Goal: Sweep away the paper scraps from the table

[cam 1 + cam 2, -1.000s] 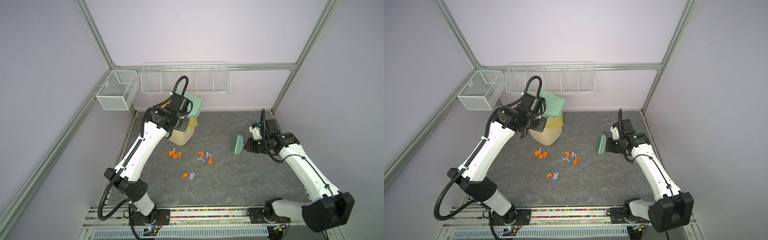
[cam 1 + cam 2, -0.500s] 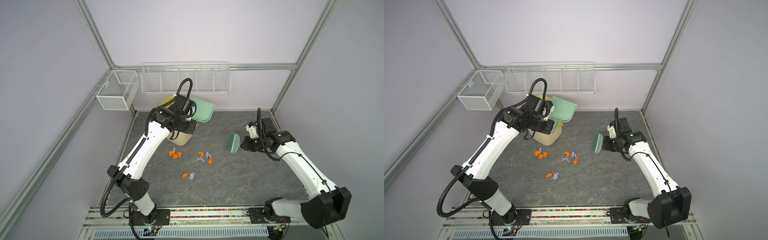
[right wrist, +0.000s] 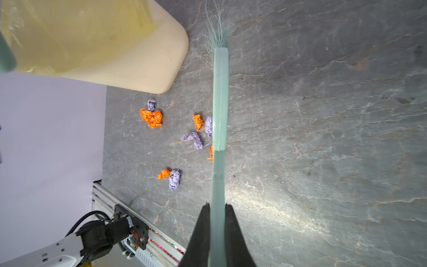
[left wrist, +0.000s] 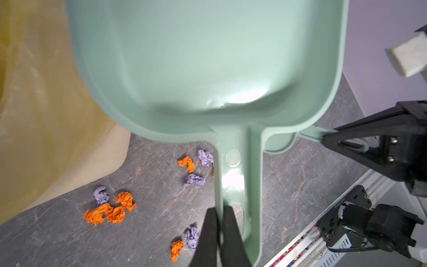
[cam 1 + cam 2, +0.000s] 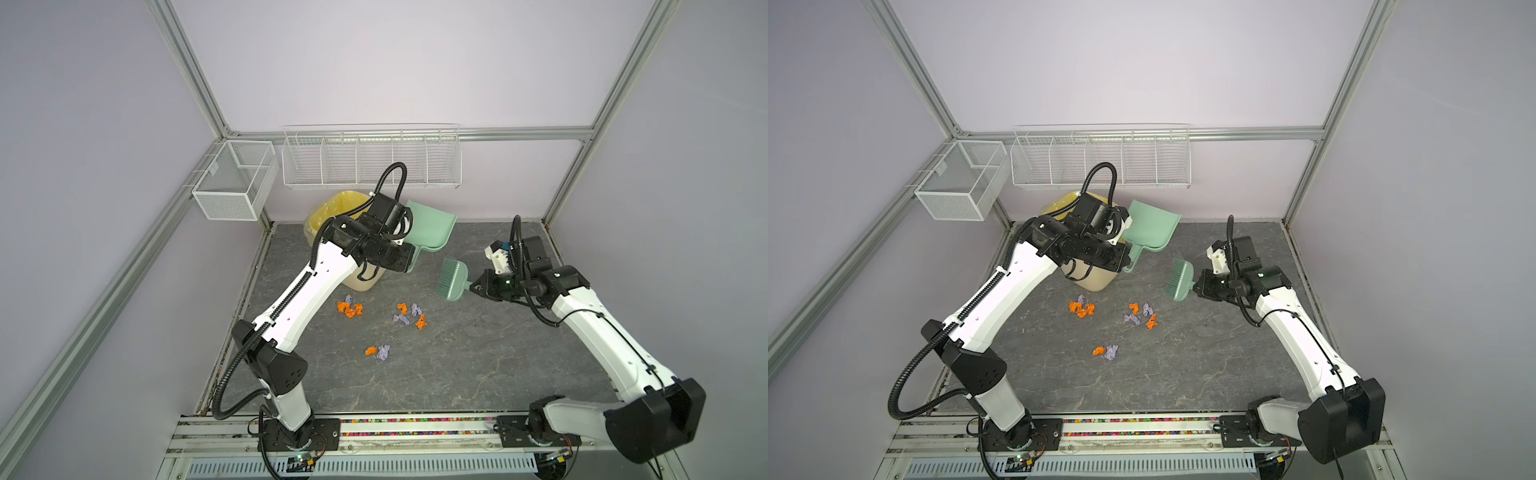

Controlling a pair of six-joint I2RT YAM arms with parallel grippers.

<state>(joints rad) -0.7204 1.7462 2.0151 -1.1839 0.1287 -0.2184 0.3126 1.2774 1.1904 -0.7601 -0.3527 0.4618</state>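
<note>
Orange and lavender paper scraps lie in three small clusters on the dark grey table (image 5: 457,365): one (image 5: 349,308) (image 5: 1081,308) near the bin, one (image 5: 409,316) (image 3: 196,129) in the middle, one (image 5: 378,352) (image 4: 184,240) nearer the front. My left gripper (image 4: 219,208) (image 5: 409,262) is shut on the handle of the mint-green dustpan (image 5: 430,226) (image 4: 208,57), held in the air beside the bin. My right gripper (image 3: 217,204) (image 5: 478,286) is shut on the handle of the green brush (image 5: 453,282) (image 3: 220,92), which hangs to the right of the middle cluster.
A beige bin (image 5: 1096,280) (image 3: 92,34) lined with a yellow bag (image 5: 332,208) stands at the back left, partly hidden behind my left arm. Wire baskets (image 5: 370,158) (image 5: 232,183) hang on the back and left walls. An aluminium rail (image 5: 374,428) runs along the front edge.
My left gripper has carried the dustpan to the right, away from over the bin. My right gripper has moved the brush a little to the left. The scraps have not moved.
</note>
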